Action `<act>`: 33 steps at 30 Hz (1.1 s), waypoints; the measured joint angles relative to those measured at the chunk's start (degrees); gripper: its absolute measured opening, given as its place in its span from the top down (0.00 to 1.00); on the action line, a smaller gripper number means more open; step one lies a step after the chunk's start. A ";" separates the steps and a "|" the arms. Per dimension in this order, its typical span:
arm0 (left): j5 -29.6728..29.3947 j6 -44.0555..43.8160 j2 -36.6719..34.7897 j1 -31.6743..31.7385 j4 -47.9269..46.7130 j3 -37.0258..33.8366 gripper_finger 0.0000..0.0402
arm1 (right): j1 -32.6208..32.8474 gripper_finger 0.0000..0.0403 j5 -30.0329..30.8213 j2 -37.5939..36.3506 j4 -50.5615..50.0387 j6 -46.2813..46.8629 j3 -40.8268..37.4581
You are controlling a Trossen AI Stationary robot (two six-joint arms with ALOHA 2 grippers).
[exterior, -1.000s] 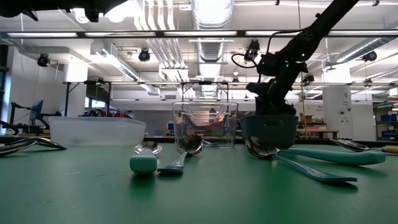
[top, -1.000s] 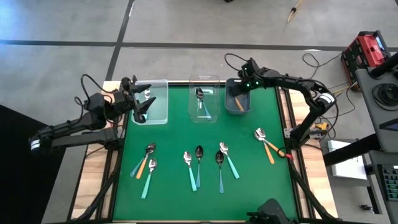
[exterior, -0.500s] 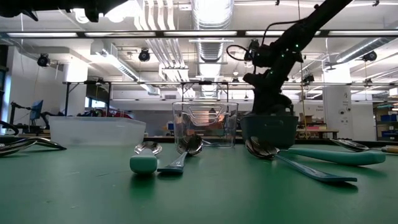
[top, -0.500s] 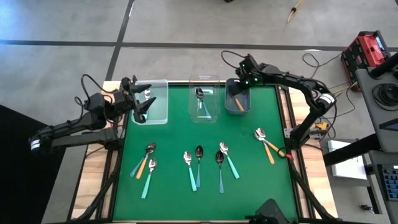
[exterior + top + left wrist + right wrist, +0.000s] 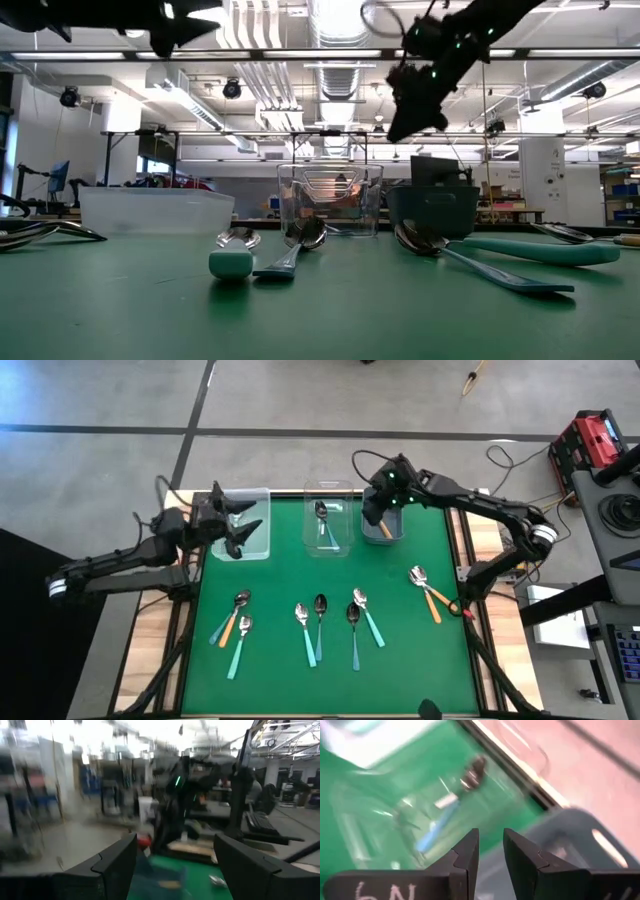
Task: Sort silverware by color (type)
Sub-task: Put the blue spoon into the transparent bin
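Several spoons lie on the green mat (image 5: 400,630): a mint and orange group at the near left (image 5: 236,622), several blue and mint ones in the middle (image 5: 320,625), and an orange-handled pair at the right (image 5: 427,592). One spoon lies in the left clear bin (image 5: 262,545), a blue-handled one (image 5: 322,520) in the middle clear bin (image 5: 345,535), and an orange one (image 5: 384,528) in the grey bin (image 5: 397,530). My left gripper (image 5: 248,518) hovers open over the left bin. My right gripper (image 5: 490,852) hangs above the grey bin, fingers narrowly apart, with nothing between them.
The three bins stand in a row along the mat's far edge. Bare mat lies between the bins and the spoons, and along the near edge. Wooden table strips (image 5: 480,550) flank the mat. Cables and equipment lie on the floor at the right.
My right gripper has risen out of the grey bin, well clear of its rim, and drifted a little toward the table's left. My left gripper has edged toward the table's right over the left clear bin and rolled slightly.
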 joint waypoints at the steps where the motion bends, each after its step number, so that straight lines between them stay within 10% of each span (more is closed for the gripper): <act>1: 0.01 -1.98 1.05 -0.23 -0.76 -0.15 0.38 | 0.91 0.80 -0.03 -1.28 1.39 -0.22 -0.76; 15: -0.54 -23.18 12.25 -9.07 -16.90 2.95 0.42 | 9.09 0.80 -0.01 -11.06 16.09 -5.15 -11.05; 33: -17.75 -63.02 23.92 -36.72 -60.91 16.60 0.47 | 9.36 0.80 -0.01 -11.08 18.89 -6.24 -13.51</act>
